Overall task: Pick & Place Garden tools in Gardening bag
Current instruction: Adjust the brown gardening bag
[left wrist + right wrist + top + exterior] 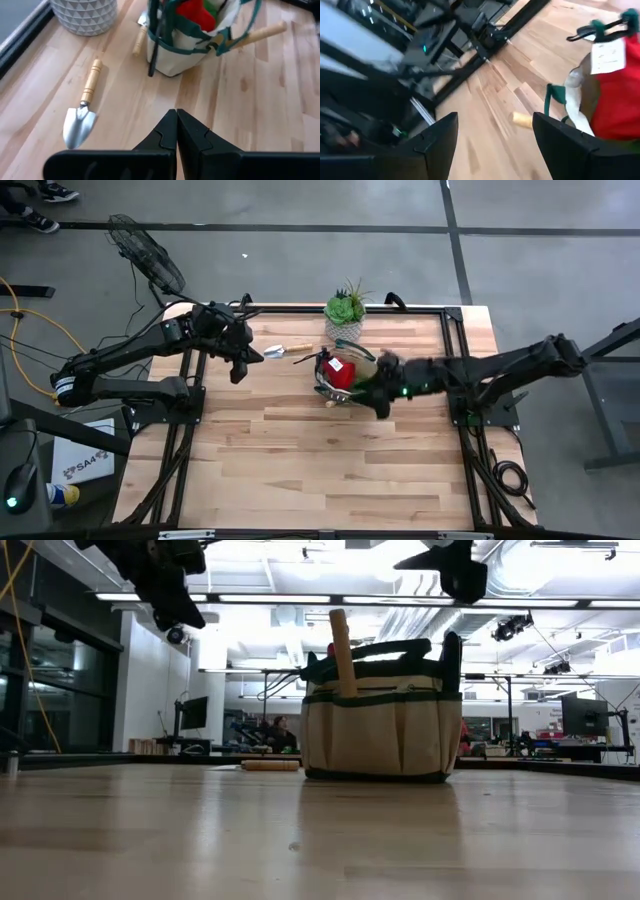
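Closed, empty left end effector (pixel 176 131) hovered above trowel (pixel 81 111) at left of frame on desk (pixel 240 100); gardening bag (pixel 192 37) upper centre. Right end effector (pixel 495 140) open, empty, beside bag. Next: left must open, descend onto trowel handle

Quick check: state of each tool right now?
Left tool: shut, empty, above the silver wooden-handled trowel on the table.
Right tool: open, empty, beside the round khaki fabric gardening bag.

The gardening bag (pixel 378 712) hid its contents in the low view; the white pot (pixel 83 15) was cut off
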Tool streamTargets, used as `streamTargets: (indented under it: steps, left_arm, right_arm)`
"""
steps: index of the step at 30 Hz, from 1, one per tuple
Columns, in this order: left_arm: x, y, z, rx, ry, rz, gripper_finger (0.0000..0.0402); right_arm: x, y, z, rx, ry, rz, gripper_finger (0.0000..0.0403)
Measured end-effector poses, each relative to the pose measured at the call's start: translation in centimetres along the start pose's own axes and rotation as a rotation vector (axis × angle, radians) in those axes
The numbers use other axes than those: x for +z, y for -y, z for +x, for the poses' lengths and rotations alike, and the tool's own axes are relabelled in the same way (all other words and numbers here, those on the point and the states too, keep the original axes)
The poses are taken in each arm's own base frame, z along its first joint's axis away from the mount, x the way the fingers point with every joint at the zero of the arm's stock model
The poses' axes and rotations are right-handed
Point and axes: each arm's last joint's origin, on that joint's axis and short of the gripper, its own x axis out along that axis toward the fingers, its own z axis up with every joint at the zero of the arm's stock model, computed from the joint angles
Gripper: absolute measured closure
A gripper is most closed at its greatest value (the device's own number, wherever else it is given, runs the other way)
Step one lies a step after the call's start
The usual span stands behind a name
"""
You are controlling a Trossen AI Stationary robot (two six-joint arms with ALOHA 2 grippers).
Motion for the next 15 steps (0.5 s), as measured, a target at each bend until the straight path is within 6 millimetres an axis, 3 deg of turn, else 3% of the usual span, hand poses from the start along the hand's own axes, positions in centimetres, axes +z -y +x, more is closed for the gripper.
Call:
streamTargets:
  steps: [9, 15]
  left_arm:
    - [-0.7, 0.1, 0.0, -0.051, -0.065, 0.057, 0.0402]
    - [-0.9, 0.2, -0.1, -0.056, -0.083, 0.090, 0.0402]
  right_arm:
    - [-4.2, -1.2, 2.3, -0.092, -0.056, -0.184, 0.0156]
    - [-2.3, -2.6, 3.8, -0.224, -0.142, -0.294, 0.0156]
